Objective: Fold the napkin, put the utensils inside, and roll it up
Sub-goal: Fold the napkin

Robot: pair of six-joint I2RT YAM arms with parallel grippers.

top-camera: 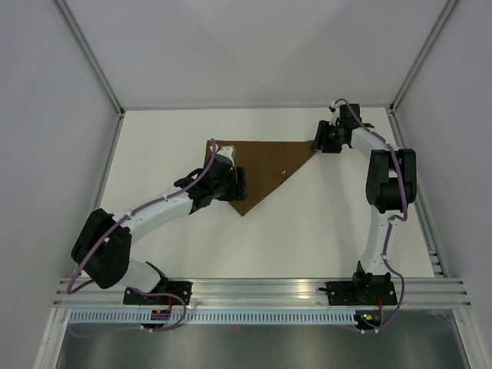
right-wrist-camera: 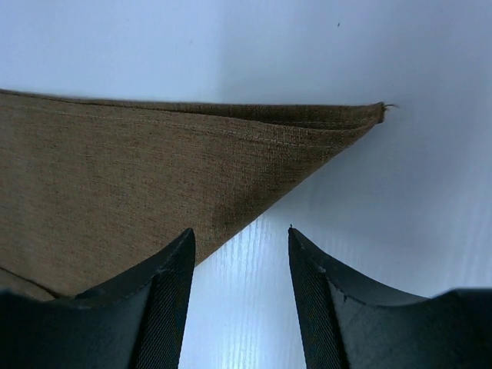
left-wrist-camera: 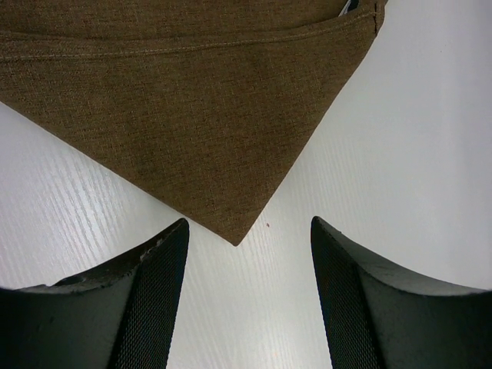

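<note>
My left fingers [left-wrist-camera: 154, 300] and right fingers [right-wrist-camera: 165, 300] hang open and empty just off two corners of the napkin [top-camera: 265, 169], folded into a triangle at the worktop's [top-camera: 307, 231] far middle, ready, I judge, for rolling up.

left arm [top-camera: 157, 209], right arm [top-camera: 378, 231]: white links, black joints | purple cables [top-camera: 74, 280] | jaws: black, cross-hatched inner faces

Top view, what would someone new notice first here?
The brown napkin, folded into a triangle, lies dark against the white table. The left hand hovers open by its left edge, and the right hand is open at its far right corner.
</note>
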